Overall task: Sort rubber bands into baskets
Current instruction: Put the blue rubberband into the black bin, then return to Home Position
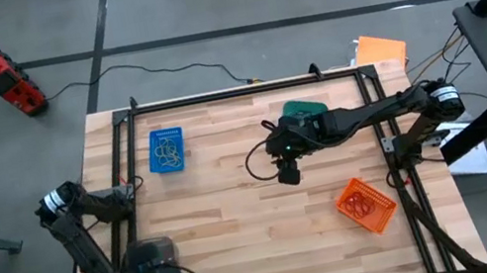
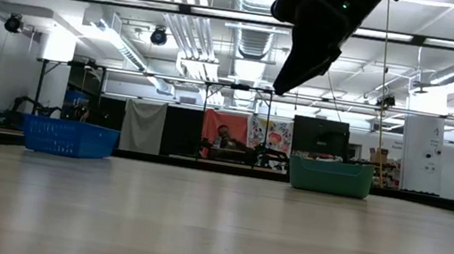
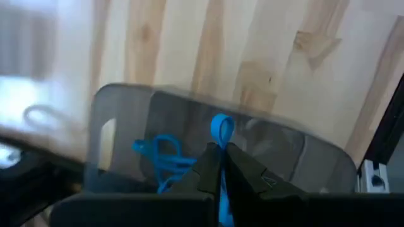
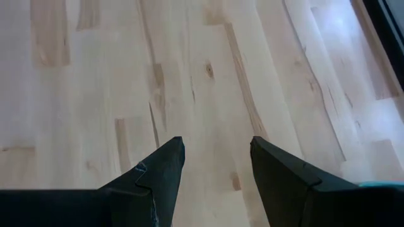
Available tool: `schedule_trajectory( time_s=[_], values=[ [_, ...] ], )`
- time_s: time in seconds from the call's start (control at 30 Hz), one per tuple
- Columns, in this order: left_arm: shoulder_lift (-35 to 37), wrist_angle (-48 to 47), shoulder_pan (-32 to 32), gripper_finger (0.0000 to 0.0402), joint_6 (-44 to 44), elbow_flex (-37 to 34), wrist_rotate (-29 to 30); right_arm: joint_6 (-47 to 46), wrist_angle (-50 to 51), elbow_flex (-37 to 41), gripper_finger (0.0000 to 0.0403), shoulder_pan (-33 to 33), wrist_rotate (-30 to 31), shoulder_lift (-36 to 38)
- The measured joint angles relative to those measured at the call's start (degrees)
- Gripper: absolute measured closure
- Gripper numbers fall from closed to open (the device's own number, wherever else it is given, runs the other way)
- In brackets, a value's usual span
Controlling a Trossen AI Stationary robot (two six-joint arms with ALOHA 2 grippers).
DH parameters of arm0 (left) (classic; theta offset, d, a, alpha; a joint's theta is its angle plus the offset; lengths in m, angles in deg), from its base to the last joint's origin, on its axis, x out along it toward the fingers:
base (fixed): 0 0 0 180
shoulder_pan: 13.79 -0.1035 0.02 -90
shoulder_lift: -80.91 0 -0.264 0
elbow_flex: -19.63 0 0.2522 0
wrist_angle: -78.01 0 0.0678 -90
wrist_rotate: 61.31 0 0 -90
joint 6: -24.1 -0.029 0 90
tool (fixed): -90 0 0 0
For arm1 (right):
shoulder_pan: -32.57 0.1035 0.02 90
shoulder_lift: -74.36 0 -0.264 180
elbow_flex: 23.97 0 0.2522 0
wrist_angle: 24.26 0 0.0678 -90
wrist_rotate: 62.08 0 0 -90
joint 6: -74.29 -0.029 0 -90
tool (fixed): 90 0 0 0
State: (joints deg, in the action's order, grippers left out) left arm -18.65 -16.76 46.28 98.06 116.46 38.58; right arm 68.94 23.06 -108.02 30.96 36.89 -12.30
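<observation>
While pinched, thin blue rubber band point(image 3: 221, 128) loops above translucent basket point(image 3: 287, 148).

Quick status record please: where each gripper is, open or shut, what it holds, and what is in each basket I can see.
left gripper: shut on a blue rubber band, over the clear-grey basket at the table's near left corner
clear-grey basket contents: more blue bands
right gripper: open, empty, above bare wood near the table's middle
blue basket: holds bands, colours unclear
orange basket: holds orange-red bands
teal basket: partly hidden by the right arm, contents not visible
</observation>
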Motion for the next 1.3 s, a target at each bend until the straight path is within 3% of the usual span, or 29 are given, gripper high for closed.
schedule_trajectory(
  time_s=[0.2,0.33,0.47,0.63,1.07,1.3],
  values=[
    [3.9,10.5,-1.2,0.0402,-1.2,-10.1,0.5,0.0,0.0,1.3,0.0225,0.0,0.0,0.0],
    [7.2,9.5,-1.6,0.0402,4.3,-16.7,-5.7,0.8,-0.2,1.9,0.0225,0.0,-0.1,0.0],
    [10.4,10.4,-1.6,0.0402,8.1,-20.4,-5.7,1.1,-2.7,2.9,0.0225,0.0,-0.2,0.0],
    [11.5,10.5,-1.6,0.0393,9.7,-21.2,-5.5,1.9,-4.7,4.1,0.0225,0.0,-0.2,0.0],
    [11.5,10.5,-1.7,0.0301,11.6,-21.2,-3.3,1.9,-5.6,5.5,0.0225,0.0,-0.2,0.0],
    [11.5,10.5,-1.7,0.0273,11.6,-21.2,-2.8,1.9,-5.6,5.7,0.0225,0.0,-0.2,0.0]
  ],
)
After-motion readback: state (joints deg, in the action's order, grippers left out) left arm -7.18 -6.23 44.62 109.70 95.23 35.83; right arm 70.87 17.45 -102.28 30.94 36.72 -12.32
